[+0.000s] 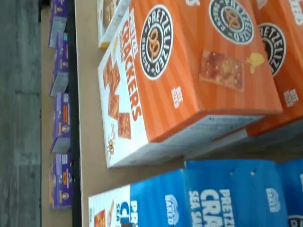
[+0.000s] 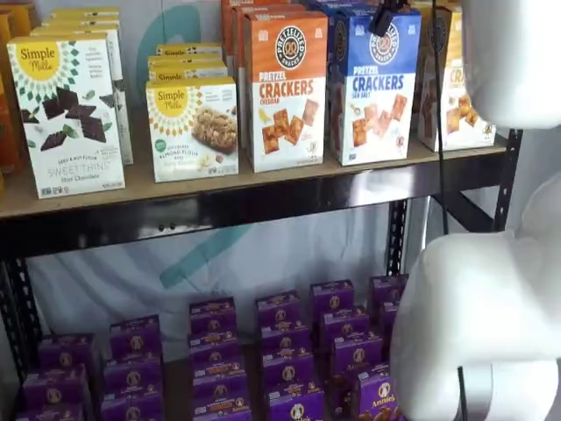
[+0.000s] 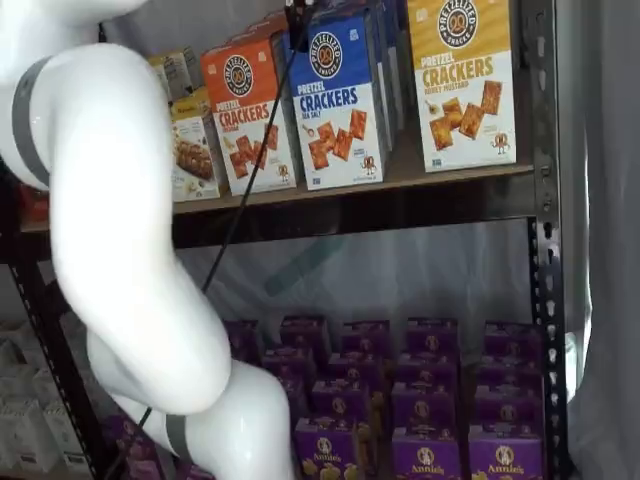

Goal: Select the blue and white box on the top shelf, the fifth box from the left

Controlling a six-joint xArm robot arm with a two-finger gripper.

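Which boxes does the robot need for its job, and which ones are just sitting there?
Needed for the job:
- the blue and white box
- the top shelf it stands on
- the gripper, just above that box, finger gap not readable

Just sitting there:
- the orange Cheddar box
- the yellow cracker box
- the Simple Mills boxes
- the purple boxes below

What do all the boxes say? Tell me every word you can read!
"PRETZEL CRACKERS SEA SALT": blue box, top shelf
"PRETZEL CRACKERS CHEDDAR": orange box
"PRETZEL CRACKERS HONEY MUSTARD": yellow box
"PRETZELIZED": round logo
"Simple Mills SWEET THINS": white box
"Simple Mills ALMOND FLOUR": short box
"Annie's": purple boxes
The smaller print is too blurred to read.
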